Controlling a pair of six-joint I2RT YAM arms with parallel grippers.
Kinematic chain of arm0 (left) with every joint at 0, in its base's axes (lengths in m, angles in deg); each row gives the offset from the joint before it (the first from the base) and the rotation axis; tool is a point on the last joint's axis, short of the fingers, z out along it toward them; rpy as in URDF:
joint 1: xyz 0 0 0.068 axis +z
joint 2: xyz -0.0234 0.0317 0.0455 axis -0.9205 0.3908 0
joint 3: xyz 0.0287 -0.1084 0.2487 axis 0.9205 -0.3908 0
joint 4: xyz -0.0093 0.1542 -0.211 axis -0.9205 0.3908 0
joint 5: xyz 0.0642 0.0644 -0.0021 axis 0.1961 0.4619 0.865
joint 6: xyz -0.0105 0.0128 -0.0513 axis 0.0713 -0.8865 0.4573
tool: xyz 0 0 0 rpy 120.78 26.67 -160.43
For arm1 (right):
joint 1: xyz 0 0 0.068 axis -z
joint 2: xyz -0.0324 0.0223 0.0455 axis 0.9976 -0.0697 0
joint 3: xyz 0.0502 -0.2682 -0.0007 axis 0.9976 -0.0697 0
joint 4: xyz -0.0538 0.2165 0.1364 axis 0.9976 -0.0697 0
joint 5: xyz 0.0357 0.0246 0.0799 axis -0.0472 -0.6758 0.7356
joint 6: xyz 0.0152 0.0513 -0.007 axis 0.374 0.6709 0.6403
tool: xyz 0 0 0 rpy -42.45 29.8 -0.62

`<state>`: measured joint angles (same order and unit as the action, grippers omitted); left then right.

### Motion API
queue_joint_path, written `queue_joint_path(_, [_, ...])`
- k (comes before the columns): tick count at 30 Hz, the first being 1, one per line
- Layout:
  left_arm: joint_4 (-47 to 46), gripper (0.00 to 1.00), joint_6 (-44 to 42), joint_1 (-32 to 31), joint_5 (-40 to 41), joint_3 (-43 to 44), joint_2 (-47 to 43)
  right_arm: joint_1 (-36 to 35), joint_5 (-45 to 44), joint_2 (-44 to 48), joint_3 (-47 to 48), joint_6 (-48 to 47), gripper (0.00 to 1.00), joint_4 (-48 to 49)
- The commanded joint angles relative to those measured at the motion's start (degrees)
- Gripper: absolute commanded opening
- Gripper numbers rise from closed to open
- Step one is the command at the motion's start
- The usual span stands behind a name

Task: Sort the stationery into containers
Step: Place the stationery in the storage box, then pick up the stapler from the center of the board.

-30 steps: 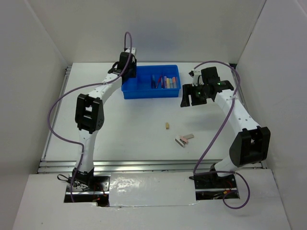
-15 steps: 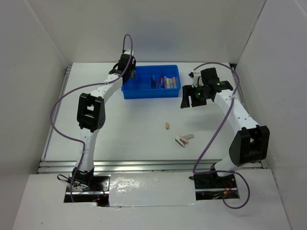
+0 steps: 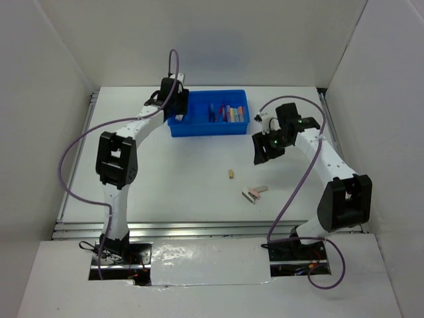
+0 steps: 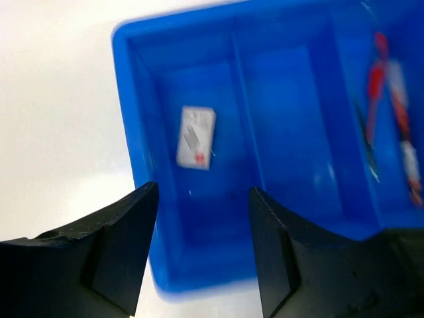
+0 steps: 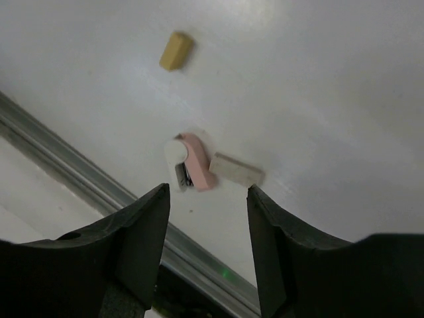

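Note:
The blue tray (image 3: 199, 127) stands at the back middle of the table; pens and markers (image 3: 226, 112) lie in its right part. My left gripper (image 3: 176, 114) is open and empty over the tray's left end. In the left wrist view a white eraser (image 4: 197, 137) lies in the tray's (image 4: 199, 262) left compartment, red and white pens (image 4: 391, 99) to the right. My right gripper (image 3: 262, 151) is open and empty, right of the tray. A tan piece (image 3: 231, 174), a pink-and-white item (image 3: 250, 195) and a whitish eraser block (image 3: 260, 189) lie on the table. The right wrist view shows them too: tan piece (image 5: 176, 51), pink item (image 5: 197, 167), eraser (image 5: 236, 169).
White walls enclose the table on three sides. A metal rail (image 3: 199, 228) runs along the table's near edge, also in the right wrist view (image 5: 79, 175). Purple cables (image 3: 76, 142) loop off both arms.
My left gripper has opened wider and moved slightly back toward the near side, still over the tray's left end. My right gripper has moved down and toward the near side, closer to the loose items.

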<state>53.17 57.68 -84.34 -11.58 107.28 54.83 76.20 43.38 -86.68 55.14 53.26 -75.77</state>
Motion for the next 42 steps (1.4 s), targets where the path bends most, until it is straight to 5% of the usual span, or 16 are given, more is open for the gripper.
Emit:
queue_joint_path(1, [-4.07,0.68,-2.83,0.2,-10.18,-6.74,-14.7,-0.48,-0.77,3.9,-5.03,-12.24,0.56,-5.74])
queue_joint_path(5, [-1.97,0.69,-1.52,0.12,-16.52,-15.73,-24.75,-1.79,-3.41,6.62,-12.06,-17.52,0.39,-3.19])
queue_joint_path(14, [3.57,0.71,-1.16,-0.67,-18.73,-31.12,-43.65,-9.44,-5.17,3.29,-16.29,-15.07,0.39,0.14])
queue_joint_path(25, [5.51,0.73,0.6,-0.94,-16.89,-33.32,-47.44,-21.12,-7.8,4.08,-19.46,-4.97,0.41,2.78])
queue_joint_path(42, [5.77,0.74,0.51,-1.11,-16.36,-31.48,-46.83,-26.76,-18.97,-2.68,-19.46,2.33,0.39,8.24])
